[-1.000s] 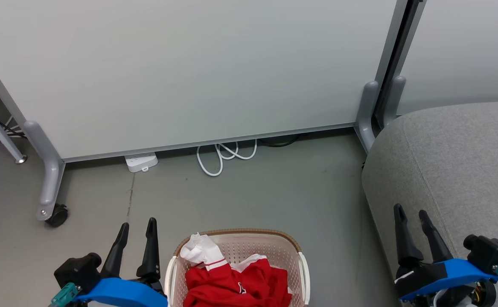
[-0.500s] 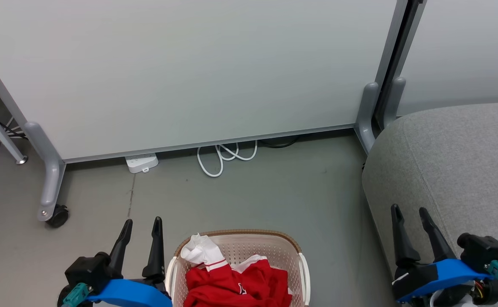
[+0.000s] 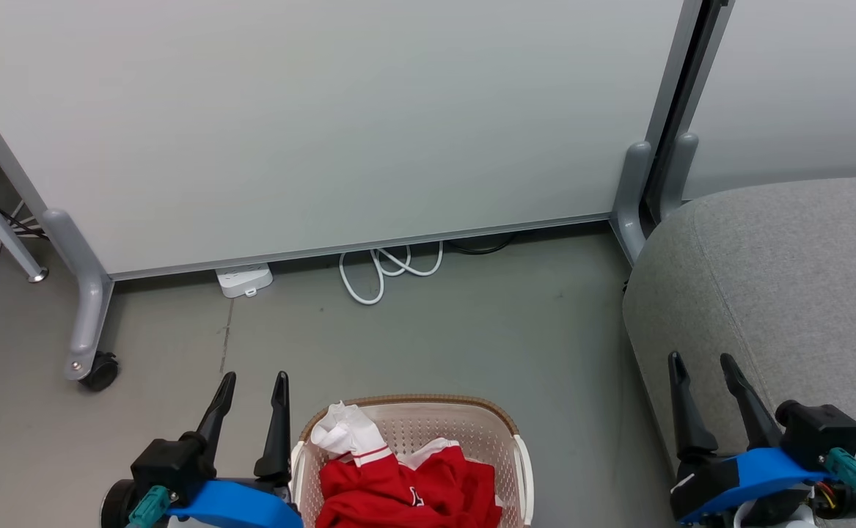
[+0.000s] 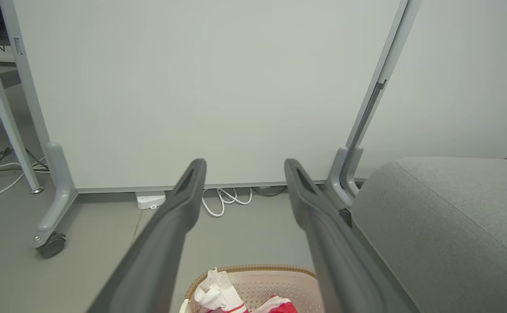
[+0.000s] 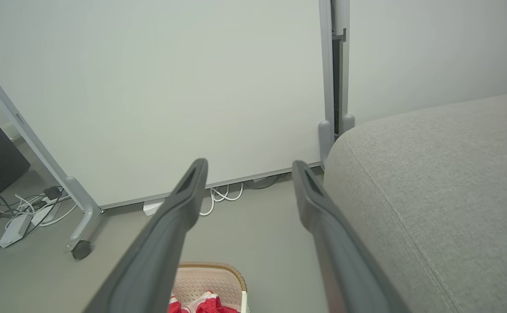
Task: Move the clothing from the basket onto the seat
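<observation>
**The left gripper edges in toward the basket, nothing lifted yet**

The left gripper (image 3: 255, 378) has slid closer to the basket (image 3: 413, 400) over the last second and now hangs just beside its left wall, jaws wide and empty. The right gripper (image 3: 700, 358) has stayed in place, well to the basket's right, against the near edge of the seat (image 3: 787, 279), jaws also wide with nothing between them. The clothing (image 3: 405, 491) lies heaped inside the basket, red with a white fold nearest the left gripper. This looks like the opening approach; the first grasp is not yet made.

A small white logo shows on the red fabric, too small to read.
</observation>
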Motion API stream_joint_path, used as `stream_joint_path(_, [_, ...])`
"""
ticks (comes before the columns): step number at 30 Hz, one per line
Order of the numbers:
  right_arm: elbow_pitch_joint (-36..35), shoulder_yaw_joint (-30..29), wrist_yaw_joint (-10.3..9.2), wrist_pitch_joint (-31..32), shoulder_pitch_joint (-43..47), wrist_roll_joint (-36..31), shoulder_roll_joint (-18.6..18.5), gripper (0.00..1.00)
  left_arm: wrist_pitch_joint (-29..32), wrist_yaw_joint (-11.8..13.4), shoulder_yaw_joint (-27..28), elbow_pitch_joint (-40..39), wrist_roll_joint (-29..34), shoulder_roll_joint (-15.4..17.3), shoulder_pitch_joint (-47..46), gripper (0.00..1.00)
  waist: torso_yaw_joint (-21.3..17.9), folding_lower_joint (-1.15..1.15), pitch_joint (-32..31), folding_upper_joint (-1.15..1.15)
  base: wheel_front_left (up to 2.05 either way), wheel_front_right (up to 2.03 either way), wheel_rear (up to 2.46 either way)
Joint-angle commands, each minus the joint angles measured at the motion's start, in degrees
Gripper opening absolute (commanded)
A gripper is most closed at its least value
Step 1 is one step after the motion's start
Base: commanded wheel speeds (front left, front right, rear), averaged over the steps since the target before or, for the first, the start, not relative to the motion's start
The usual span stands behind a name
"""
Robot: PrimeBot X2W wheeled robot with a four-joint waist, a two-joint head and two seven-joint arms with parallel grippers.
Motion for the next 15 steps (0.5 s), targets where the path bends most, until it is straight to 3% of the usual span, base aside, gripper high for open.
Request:
stream_joint_path(1, [-0.24, 0.05, -0.01, -0.43, 0.24, -1.43, -0.25, 1.00, -0.67, 0.21, -0.18, 0.02, 1.20, 0.25, -0.75, 1.00, 0.01, 0.00, -0.04, 0.00, 0.00, 0.00, 0.00])
stream_joint_path(15, [-0.60, 0.35, -0.01, -1.29, 0.24, -7.07, -0.26, 1.00, -2.06, 0.55, -1.24, 0.16, 6.74, 0.21, -0.72, 1.00, -0.09, 0.00, -0.03, 0.00, 0.00, 0.00, 0.00])
